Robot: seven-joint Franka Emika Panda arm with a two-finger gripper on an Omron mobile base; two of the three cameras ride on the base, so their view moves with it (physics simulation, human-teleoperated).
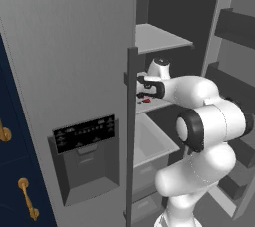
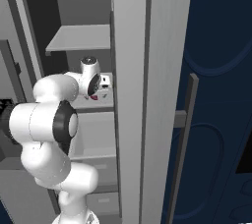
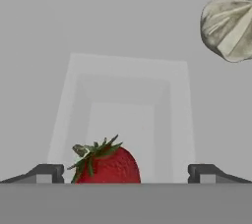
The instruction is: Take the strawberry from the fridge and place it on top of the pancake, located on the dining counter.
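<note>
The fridge [image 1: 69, 61] stands open, and my arm reaches onto its middle shelf [image 1: 155, 104]. A small red strawberry [image 3: 106, 165] with green leaves lies on that shelf, between my two dark fingertips [image 3: 49, 173] and a little closer to the left one. It also shows as a red speck [image 1: 146, 100] under my hand, and again in the right base view [image 2: 93, 97]. My gripper [image 3: 125, 174] is open, its fingers set wide on either side of the berry and not touching it. The pancake and the dining counter are out of view.
A pale, ribbed, roundish item [image 3: 229, 26] lies farther back on the same shelf, off to the right. Another shelf [image 1: 160, 38] hangs above my hand, and grey drawers [image 1: 149, 144] sit below. Navy cabinets flank the fridge.
</note>
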